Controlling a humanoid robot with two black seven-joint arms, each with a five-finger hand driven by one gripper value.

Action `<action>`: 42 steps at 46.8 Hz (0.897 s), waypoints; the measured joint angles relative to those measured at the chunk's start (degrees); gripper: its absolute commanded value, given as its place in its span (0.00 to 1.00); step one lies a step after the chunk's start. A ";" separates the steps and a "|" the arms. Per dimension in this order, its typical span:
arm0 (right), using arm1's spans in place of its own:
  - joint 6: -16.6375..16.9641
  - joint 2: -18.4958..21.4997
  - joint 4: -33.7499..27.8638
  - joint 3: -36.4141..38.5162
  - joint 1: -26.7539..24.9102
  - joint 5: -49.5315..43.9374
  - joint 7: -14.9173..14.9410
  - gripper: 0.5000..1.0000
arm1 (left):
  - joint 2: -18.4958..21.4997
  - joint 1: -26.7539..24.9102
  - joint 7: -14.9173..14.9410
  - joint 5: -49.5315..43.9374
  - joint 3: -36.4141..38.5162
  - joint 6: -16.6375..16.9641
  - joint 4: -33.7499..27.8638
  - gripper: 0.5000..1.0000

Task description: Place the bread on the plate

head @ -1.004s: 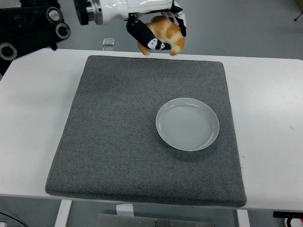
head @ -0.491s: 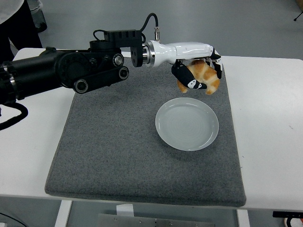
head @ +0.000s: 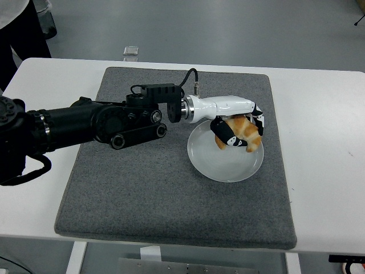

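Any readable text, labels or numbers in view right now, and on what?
None readable: no print shows on the left hand, the bread, the plate, the grey mat or the white table.
The small object beyond the table is too small to read.

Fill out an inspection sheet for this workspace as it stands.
Surface: white table with a grey mat on it.
Job's things: bread held over the far part of the pale plate; the plate sits on the mat.
Clutter: small clear object at the table's far edge.
Hands: left hand shut on the bread; right not in view.
Cables: black cable looping at the left wrist.
Surroundings: grey floor; a person's dark clothing at top left.
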 measured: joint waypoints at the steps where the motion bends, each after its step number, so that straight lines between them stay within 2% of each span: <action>1: 0.00 0.00 0.00 0.00 0.00 0.00 0.00 0.86 | 0.00 0.26 0.00 0.01 0.05 0.20 0.00 0.00; 19: 0.00 0.00 0.00 0.00 0.01 0.00 0.00 0.86 | 0.02 4.56 -0.13 1.36 0.11 0.71 1.23 0.00; 42: 0.00 0.00 0.00 0.00 0.00 0.00 0.01 0.86 | 0.09 6.61 0.00 0.62 -0.46 1.27 2.56 0.00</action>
